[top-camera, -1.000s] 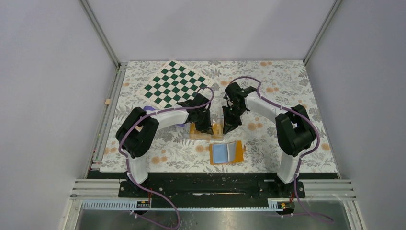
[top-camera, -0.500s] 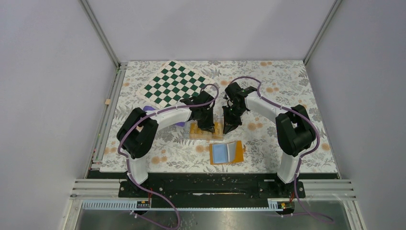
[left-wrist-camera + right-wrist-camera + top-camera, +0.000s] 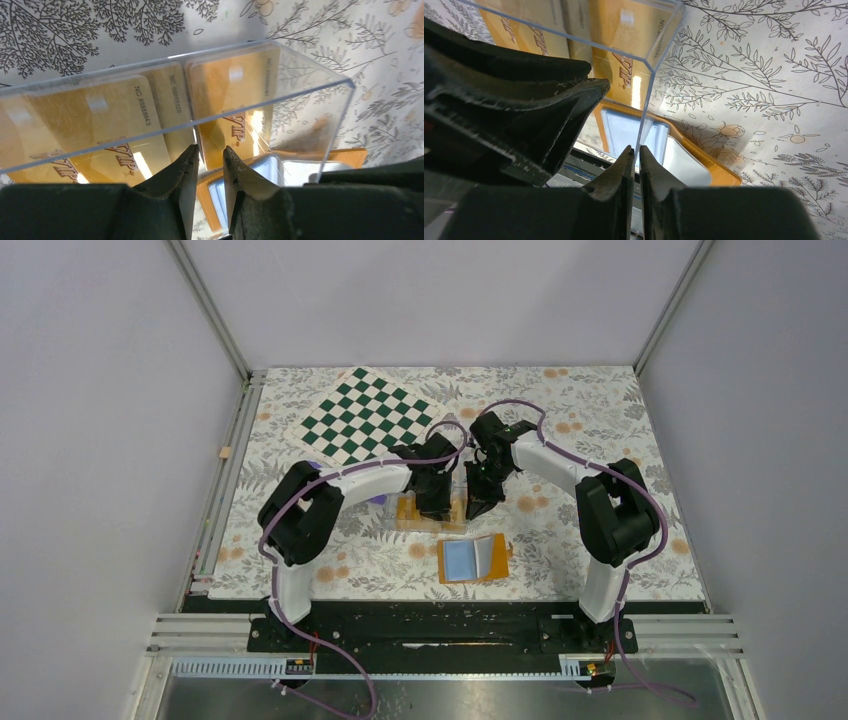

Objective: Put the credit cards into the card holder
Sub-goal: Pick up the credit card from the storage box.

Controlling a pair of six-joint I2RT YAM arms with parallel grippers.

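Cards still boxed, holder open and waiting

Gold credit cards [image 3: 90,130] printed "VIP", one numbered "8888843", stand inside the clear box [image 3: 320,95]; none has reached the card holder [image 3: 473,559], lying open just nearer the bases. Left gripper [image 3: 210,165] is nearly closed over the box's near wall; right gripper [image 3: 636,165] pinches the box's corner edge. Every card remains to be moved.

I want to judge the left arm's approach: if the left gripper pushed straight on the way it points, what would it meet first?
Most likely the near wall of the clear plastic box: the left gripper has its narrowly parted fingertips right at that wall, with the gold cards behind it. Depth is unclear, so it may already be touching.
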